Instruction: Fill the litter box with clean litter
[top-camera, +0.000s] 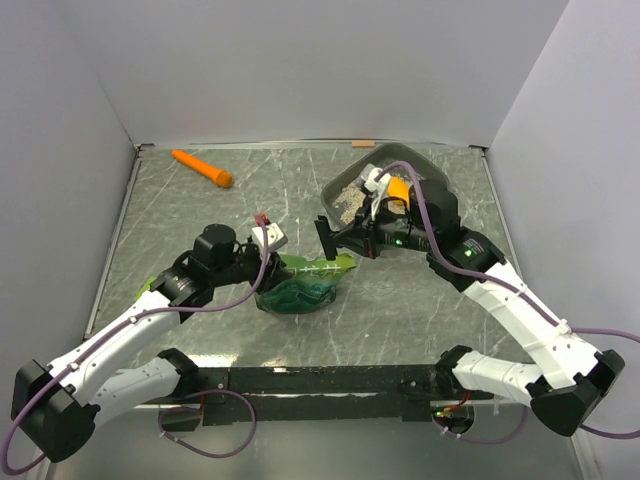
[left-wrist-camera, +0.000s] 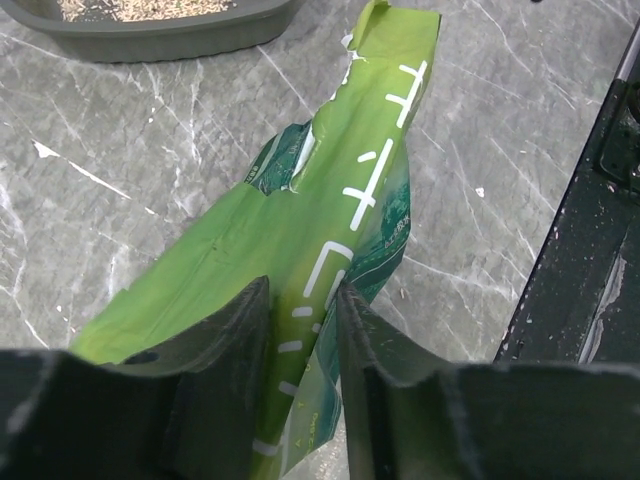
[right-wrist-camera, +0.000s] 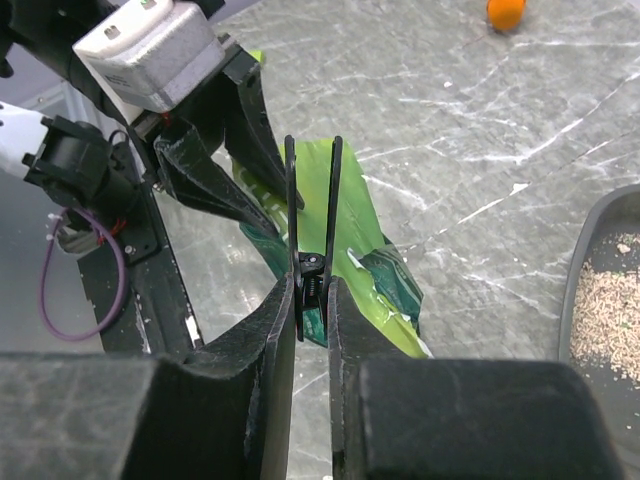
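- We see the left gripper (left-wrist-camera: 300, 300) pressed onto the green bag (left-wrist-camera: 330, 200). One finger is on each side of the bag, and the bag is pinched flat between them.
- The bag sticks out ahead of the left gripper. Its torn top end is the part farthest from the gripper.
- We see the right gripper (right-wrist-camera: 311, 300) squeezed onto a black clip (right-wrist-camera: 313, 266). The clip's two thin arms point straight ahead of the fingers, with a gap between them.
- The green bag lies just ahead of the right gripper, under the clip's arms. We cannot tell if the clip touches the bag.
- The two grippers face each other, with the bag between them. The left gripper is ahead of the right gripper and to its left.
- The litter box (right-wrist-camera: 585, 250) sits on the tabletop (left-wrist-camera: 120, 200), off to the right of the right gripper. From the left gripper it is far ahead and to the left, well apart from the bag.
- The clean litter (right-wrist-camera: 605, 320) lies in the litter box. It covers part of the floor, and we see dark floor beside it.
- An orange stick (top-camera: 200, 167) lies on the tabletop, far ahead of the right gripper and a bit to its right.
- A black bar (left-wrist-camera: 590, 250) runs along the right side of the left gripper.
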